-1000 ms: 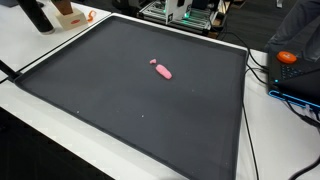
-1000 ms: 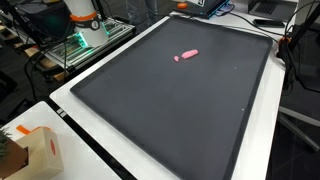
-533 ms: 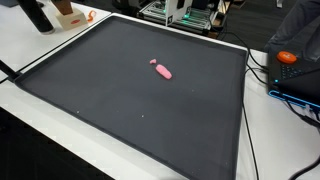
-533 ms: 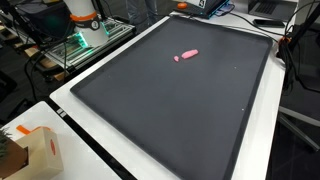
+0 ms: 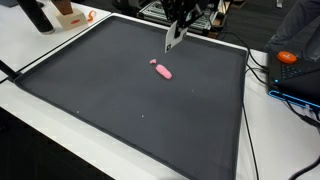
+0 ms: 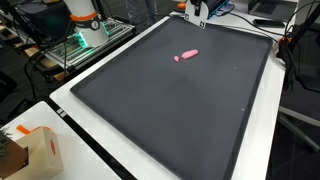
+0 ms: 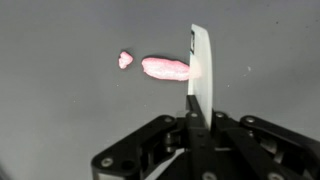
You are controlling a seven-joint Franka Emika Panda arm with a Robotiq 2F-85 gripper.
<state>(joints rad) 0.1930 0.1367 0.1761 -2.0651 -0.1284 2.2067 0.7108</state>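
Off the far left corner of the black mat [image 5: 120,115], an orange-and-white box [image 5: 68,15] stands on the white table [image 5: 40,55] in an exterior view. On the mat, nearer its far edge than its near one and about midway between its side edges, lies a pink lump [image 5: 162,70]. The wrist view shows it long and lying crosswise, with a small pink crumb [image 7: 125,59] just off its left end, apart from it. The gripper [image 7: 197,118] has its jaws pinched narrow on a thin white strip [image 7: 200,60], which sticks out ahead of the fingers and, in the wrist view, crosses the lump's right end. In an exterior view the strip hangs tilted above the mat beyond the lump, near the far edge; whether it touches the lump I cannot tell. Past the mat's right edge sits an orange object [image 5: 287,57].
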